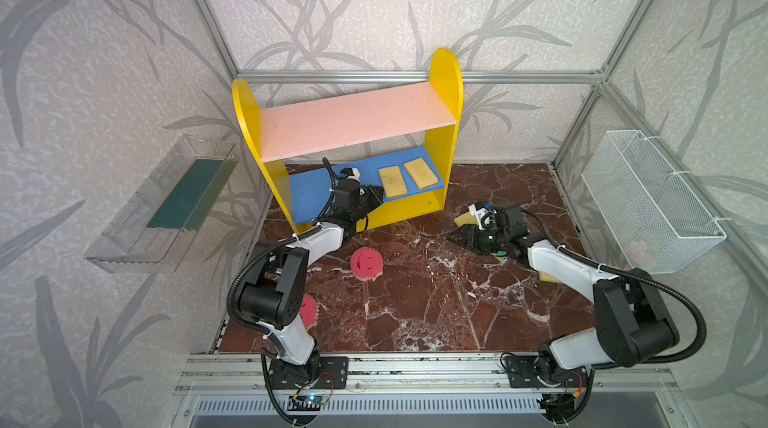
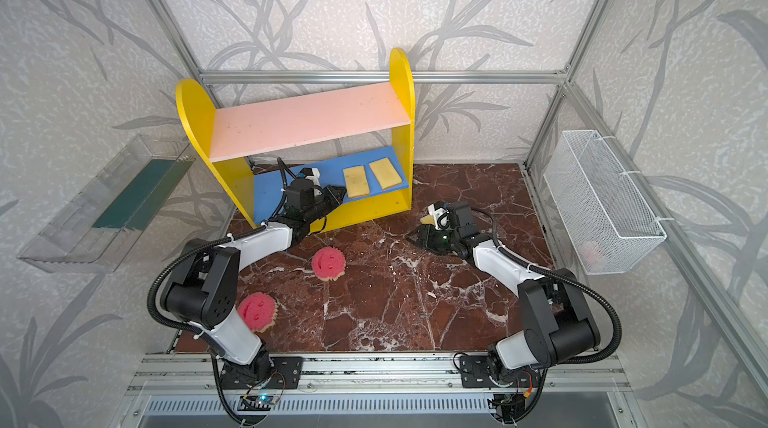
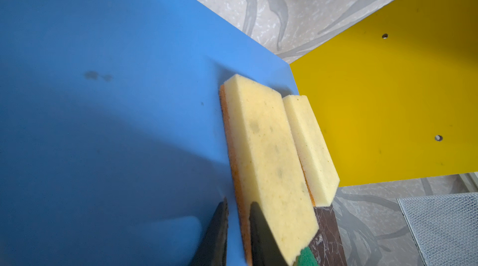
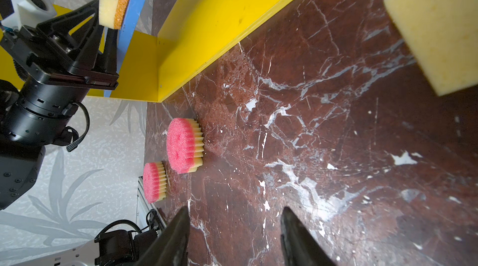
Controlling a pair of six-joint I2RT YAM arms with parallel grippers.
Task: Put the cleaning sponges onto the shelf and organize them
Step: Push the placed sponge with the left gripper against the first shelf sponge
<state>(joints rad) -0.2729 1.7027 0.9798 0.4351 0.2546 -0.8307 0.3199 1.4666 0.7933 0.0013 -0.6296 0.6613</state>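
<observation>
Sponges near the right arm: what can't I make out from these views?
- Sponge count: in both top views the right arm covers them; only yellow corners show.
- Pale pink thing in the wire basket: blurred by the mesh.
- Left gripper contact with the nearest shelf sponge: fingers cut off by the frame edge.

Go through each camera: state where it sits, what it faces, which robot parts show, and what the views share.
Top views: high at the front, looking down at the shelf, the marble floor and both arms.
Left wrist: on the left arm, facing the blue board and two yellow sponges; left tool fingertips show.
Right wrist: on the right arm, low over the floor, facing two pink sponges; right tool fingertips and the left arm show.
Shared: all views show the shelf and the blue board's nearer yellow sponge.
</observation>
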